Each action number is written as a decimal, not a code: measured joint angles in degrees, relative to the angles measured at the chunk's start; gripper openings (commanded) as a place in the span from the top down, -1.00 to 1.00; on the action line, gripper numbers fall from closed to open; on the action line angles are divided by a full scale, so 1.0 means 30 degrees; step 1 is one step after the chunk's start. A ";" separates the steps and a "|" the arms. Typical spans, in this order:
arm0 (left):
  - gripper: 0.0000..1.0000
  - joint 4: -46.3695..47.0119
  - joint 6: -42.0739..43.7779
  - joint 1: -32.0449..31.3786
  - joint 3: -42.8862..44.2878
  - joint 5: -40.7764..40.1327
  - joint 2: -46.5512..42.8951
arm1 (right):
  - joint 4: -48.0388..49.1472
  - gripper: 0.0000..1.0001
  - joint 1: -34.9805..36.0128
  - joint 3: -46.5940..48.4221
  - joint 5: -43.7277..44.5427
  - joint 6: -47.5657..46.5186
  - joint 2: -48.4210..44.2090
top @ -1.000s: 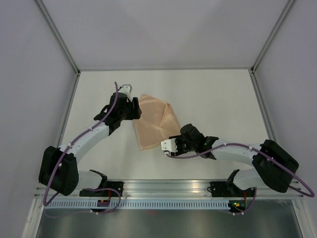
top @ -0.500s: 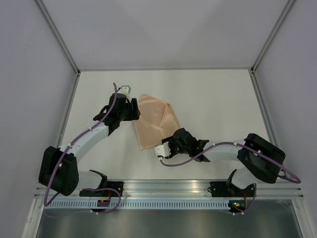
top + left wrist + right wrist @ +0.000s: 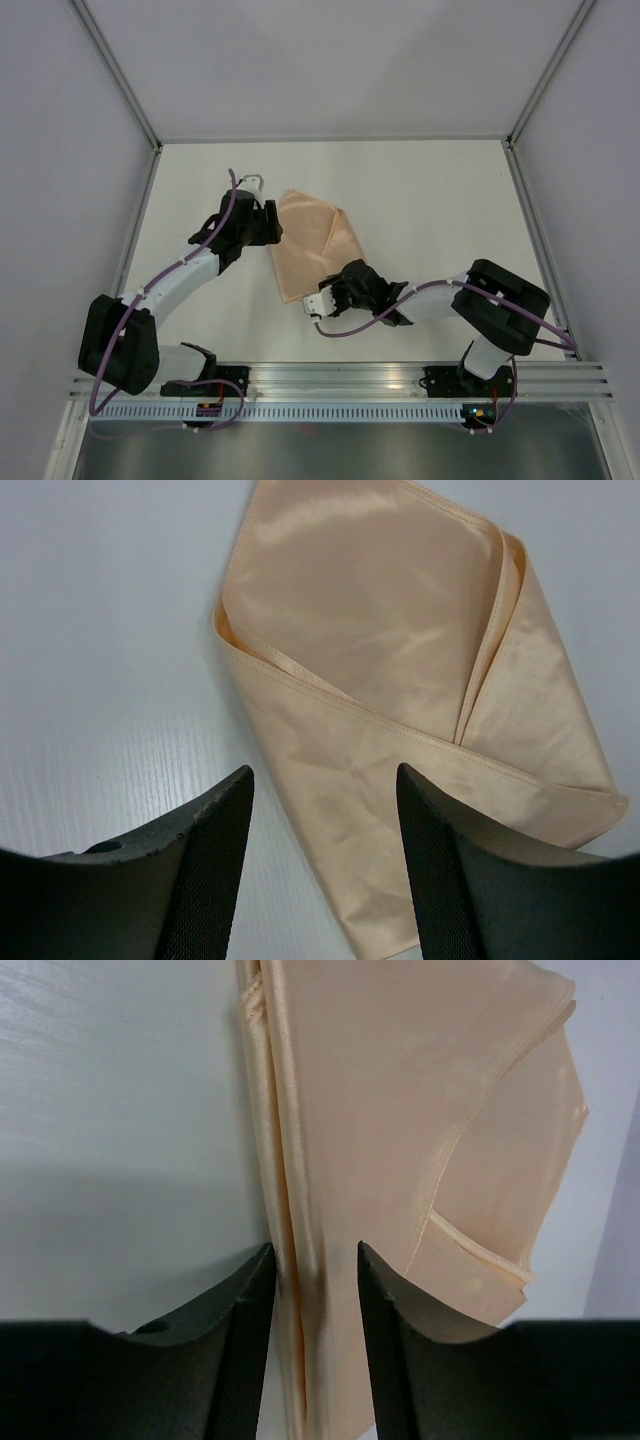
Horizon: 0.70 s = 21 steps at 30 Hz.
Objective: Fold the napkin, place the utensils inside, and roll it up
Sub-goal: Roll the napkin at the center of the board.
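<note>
White table (image 3: pixel 420 200) backs the napkin (image 3: pixel 400 1110), its folded edge between the right gripper's (image 3: pixel 315 1255) narrow, unclosed jaws: best pinch all layers low, the part-open left gripper (image 3: pixel 322 775) hovering clear of the cloth.

Lab: white-panelled enclosure (image 3: pixel 330 70), aluminium rail (image 3: pixel 340 375)

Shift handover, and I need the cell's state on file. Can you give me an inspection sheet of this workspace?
Surface: white table, no spills seen.
Job's things: napkin folded, lying flat; utensils: nothing seen.
Clutter: nothing seen.
Tools: left tool open, above the napkin's edge; right tool open, astride a folded edge.
Cables: purple cables run along both arms, off the cloth.
Surroundings: grey walls; metal rail at the near edge.
</note>
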 measured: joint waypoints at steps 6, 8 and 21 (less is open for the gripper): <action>-0.29 0.0000 0.0007 0.0051 -0.0015 0.0109 0.0000 | 0.0816 0.25 0.0015 0.0277 0.0233 -0.0321 0.0780; -0.29 0.0015 0.0007 0.0051 -0.0015 0.0189 0.0000 | 0.0852 0.33 0.0015 0.0364 0.0291 -0.0386 0.0925; -0.28 0.0204 0.0015 0.0051 -0.0182 0.0860 -0.0044 | -0.2499 0.96 -0.0073 0.2630 -0.0117 -0.0204 0.1698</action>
